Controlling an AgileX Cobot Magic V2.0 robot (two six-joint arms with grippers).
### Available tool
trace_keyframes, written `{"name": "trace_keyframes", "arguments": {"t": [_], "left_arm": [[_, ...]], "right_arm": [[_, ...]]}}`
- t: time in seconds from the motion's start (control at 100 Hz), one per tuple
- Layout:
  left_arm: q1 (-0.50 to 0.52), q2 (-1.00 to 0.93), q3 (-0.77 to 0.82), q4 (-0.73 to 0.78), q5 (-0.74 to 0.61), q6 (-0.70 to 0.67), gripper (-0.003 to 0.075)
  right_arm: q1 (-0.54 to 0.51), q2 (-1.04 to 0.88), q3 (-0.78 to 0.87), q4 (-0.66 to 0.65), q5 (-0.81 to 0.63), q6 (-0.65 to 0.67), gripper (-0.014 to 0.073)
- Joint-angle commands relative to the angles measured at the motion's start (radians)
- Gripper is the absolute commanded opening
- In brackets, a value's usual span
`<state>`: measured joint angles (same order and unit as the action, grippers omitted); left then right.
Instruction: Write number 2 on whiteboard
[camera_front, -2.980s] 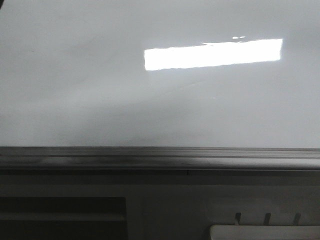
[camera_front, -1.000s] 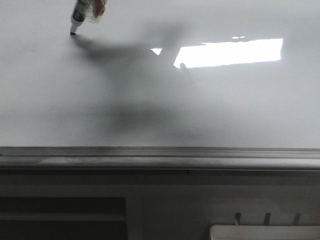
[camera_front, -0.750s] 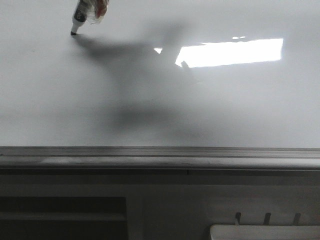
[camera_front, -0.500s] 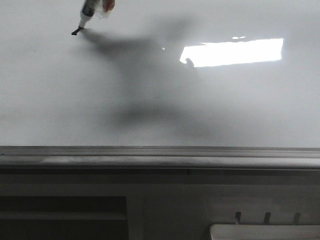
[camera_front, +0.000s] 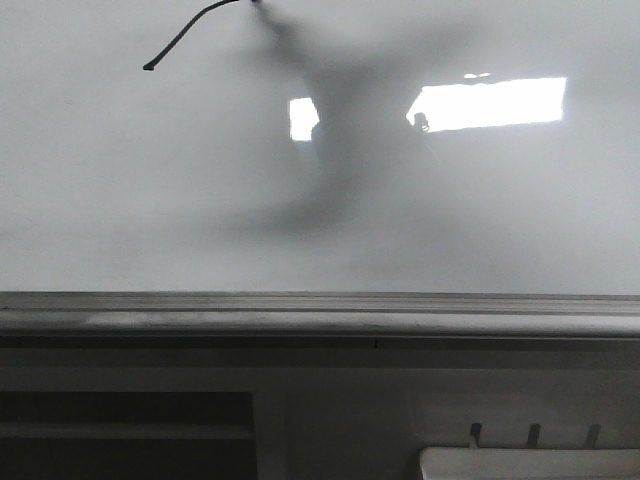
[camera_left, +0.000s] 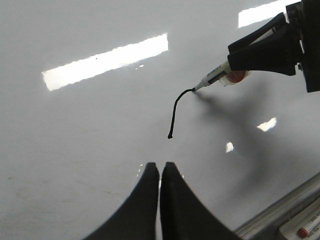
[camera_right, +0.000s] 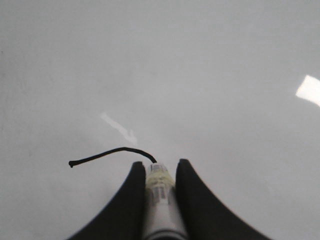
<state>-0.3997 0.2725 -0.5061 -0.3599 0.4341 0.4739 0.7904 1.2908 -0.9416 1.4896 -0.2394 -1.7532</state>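
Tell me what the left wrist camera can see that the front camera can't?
Only the left wrist view shows the marker writing, held by the right gripper, plus the left gripper shut and empty, and another marker past the board's edge. Only the front view shows the dark furniture below the grey rail along the whiteboard. Both show the black line, the start of the 2, on the shiny board with bright light reflections.

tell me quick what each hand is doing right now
Left hand: closed, holding nothing, hanging over the whiteboard.
Right hand: closed on the marker, its tip at the end of the black line.
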Motion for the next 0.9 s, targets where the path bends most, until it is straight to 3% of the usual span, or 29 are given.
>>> {"name": "trace_keyframes", "arguments": {"t": [0.0, 0.28, 0.58, 0.73, 0.89], "left_arm": [[0.001, 0.008, -0.023, -0.021, -0.083, -0.009, -0.002], [0.001, 0.008, -0.023, -0.021, -0.083, -0.009, -0.002], [0.001, 0.008, -0.023, -0.021, -0.083, -0.009, -0.002], [0.001, 0.008, -0.023, -0.021, -0.083, -0.009, -0.002], [0.001, 0.008, -0.023, -0.021, -0.083, -0.009, -0.002]], "right_arm": [[-0.003, -0.014, 0.015, 0.22, -0.116, -0.161, -0.0078], [0.115, 0.044, 0.058, 0.266, -0.044, -0.165, -0.0078], [0.122, 0.151, 0.054, 0.281, -0.048, -0.165, -0.0078], [0.122, 0.124, 0.054, 0.292, -0.132, -0.165, -0.0078], [0.122, 0.053, 0.054, 0.332, -0.324, -0.169, -0.0078]]}}
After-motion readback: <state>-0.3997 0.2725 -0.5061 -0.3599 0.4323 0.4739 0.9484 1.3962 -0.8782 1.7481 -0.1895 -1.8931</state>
